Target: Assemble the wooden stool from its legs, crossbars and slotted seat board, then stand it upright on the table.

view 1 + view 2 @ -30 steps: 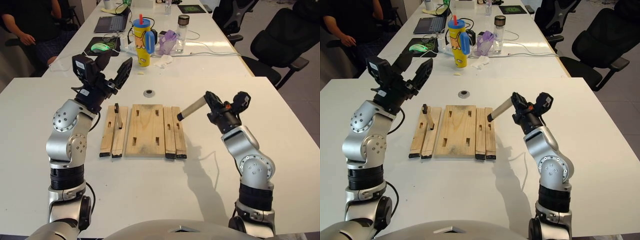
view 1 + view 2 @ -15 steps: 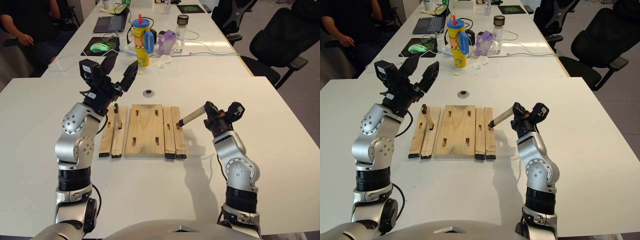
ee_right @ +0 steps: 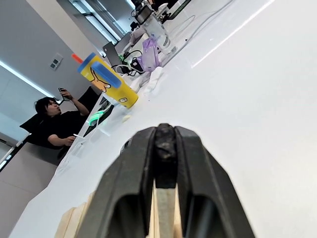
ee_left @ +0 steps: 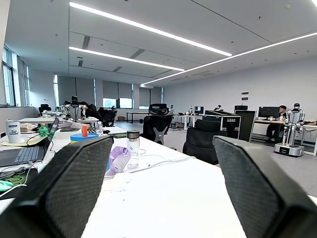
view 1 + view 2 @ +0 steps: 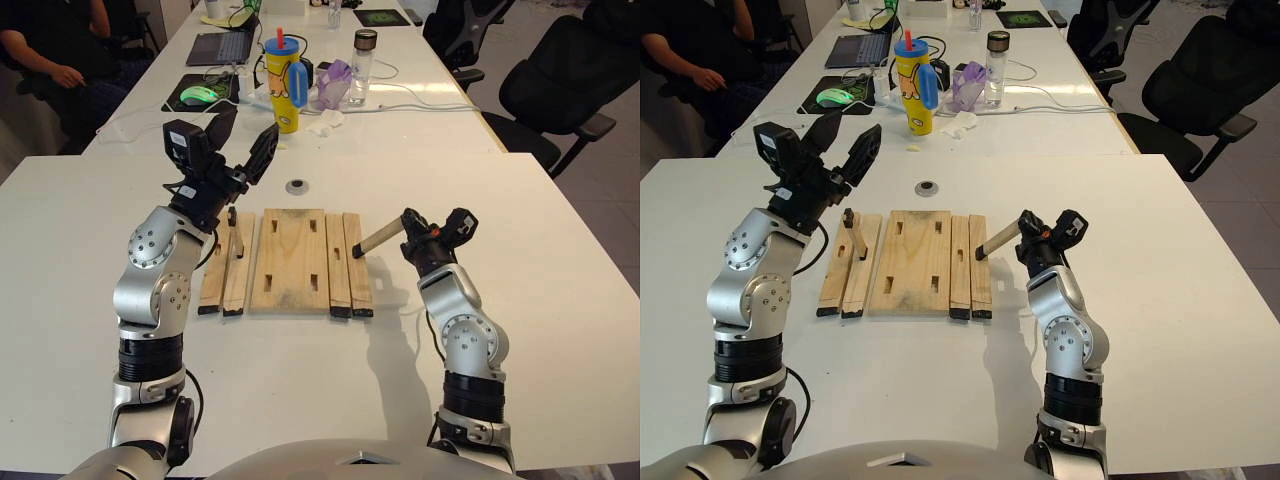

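A slotted seat board (image 5: 290, 260) lies flat mid-table. Two wooden slats (image 5: 225, 268) lie beside it on the left, with a short dark-tipped peg (image 5: 234, 228) sticking up from them. Two more slats (image 5: 351, 268) lie on its right. My right gripper (image 5: 412, 228) is shut on a wooden crossbar (image 5: 380, 238), also seen close up as the crossbar (image 3: 165, 213). The crossbar slants down, and its dark end meets the rightmost slat near a slot. My left gripper (image 5: 245, 135) hangs open above the far end of the left slats, its fingers (image 4: 64, 193) spread wide and empty.
A round grommet (image 5: 297, 186) sits in the table just beyond the boards. On the far table stand a yellow cup (image 5: 285, 85), a bottle (image 5: 365, 52), a laptop (image 5: 222, 45) and a green mouse (image 5: 203, 94). Office chairs (image 5: 570, 80) stand to the right.
My right gripper came down and toward the boards, bringing the crossbar's dark end onto the rightmost slat. My left gripper shifted a little to the right, staying open.
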You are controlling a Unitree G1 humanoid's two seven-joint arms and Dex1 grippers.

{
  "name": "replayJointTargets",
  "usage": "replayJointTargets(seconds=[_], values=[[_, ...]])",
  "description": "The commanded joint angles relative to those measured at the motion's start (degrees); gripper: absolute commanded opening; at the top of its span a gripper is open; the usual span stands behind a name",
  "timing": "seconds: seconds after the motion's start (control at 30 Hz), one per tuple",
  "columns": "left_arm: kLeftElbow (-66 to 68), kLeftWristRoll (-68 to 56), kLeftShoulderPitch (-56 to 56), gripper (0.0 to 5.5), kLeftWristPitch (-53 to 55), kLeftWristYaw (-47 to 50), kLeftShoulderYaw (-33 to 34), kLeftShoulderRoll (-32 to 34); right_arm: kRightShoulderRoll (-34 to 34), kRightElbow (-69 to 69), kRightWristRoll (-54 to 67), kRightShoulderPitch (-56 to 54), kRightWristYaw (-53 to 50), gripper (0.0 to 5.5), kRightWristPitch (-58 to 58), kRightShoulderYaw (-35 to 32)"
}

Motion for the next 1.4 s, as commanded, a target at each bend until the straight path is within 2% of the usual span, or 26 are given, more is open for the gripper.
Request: replayJointTargets(seconds=[0.03, 0.37, 0.63, 0.83, 1.23, 1.27, 1.4], values=[[-0.78, 1.12, -0.05, 3.74, 0.07, 1.62, -0.09, -0.41, -1.92, 0.50, -5.20, -0.89, -1.20, 0.44, 2.46, 2.44], [-1.50, 3.42, 0.78, 3.74, -1.51, 6.55, 0.05, -2.63, -5.18, 0.10, -15.36, -0.06, -2.76, 0.44, 7.01, 6.12], [-2.11, 5.68, 0.81, 3.74, -2.64, 8.35, -1.24, -4.09, -10.57, 3.82, -27.57, 1.77, 4.30, 0.44, 2.39, 18.13], [-2.45, 6.57, 1.51, 3.74, -3.08, 9.00, -0.94, -4.31, -12.28, 6.15, -29.48, 6.18, 9.61, 0.44, -2.10, 17.43], [-2.31, 7.53, 2.26, 3.74, -3.44, 9.50, -1.04, -4.73, -11.61, 5.89, -30.27, 4.31, 15.38, 0.44, -8.38, 15.57], [-2.25, 7.60, 2.29, 3.74, -3.54, 9.49, -0.98, -4.71, -11.40, 4.69, -29.64, 3.97, 15.91, 0.81, -9.40, 15.00], [-1.99, 7.73, 2.39, 3.74, -3.90, 9.46, -0.74, -4.67, -11.12, 0.60, -28.80, 1.10, 17.30, 1.39, -10.79, 13.25]])
